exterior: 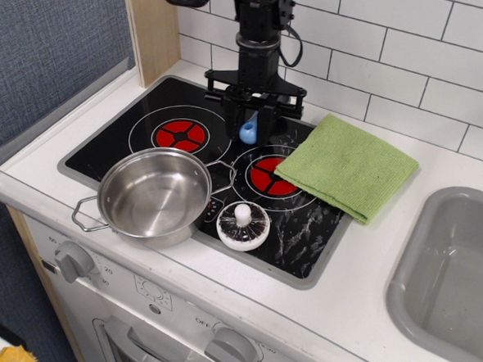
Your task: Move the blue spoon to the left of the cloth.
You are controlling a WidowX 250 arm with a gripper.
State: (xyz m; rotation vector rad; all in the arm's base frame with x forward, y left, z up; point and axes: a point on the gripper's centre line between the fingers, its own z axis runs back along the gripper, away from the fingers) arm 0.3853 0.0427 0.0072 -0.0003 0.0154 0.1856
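Note:
The gripper hangs low over the back of the black stovetop, between the two red burners. It is shut on the blue spoon, whose light-blue handle end shows between the fingers; the grey bowl is hidden. The spoon hangs just above the glass, a short way left of the light green cloth. The cloth lies folded over the right edge of the stovetop and part of the right burner.
A steel pot with a wire handle stands at the stove's front left. A white round knobbed piece lies at the front middle. A grey sink is at the right. White tiles rise behind; a wooden panel stands back left.

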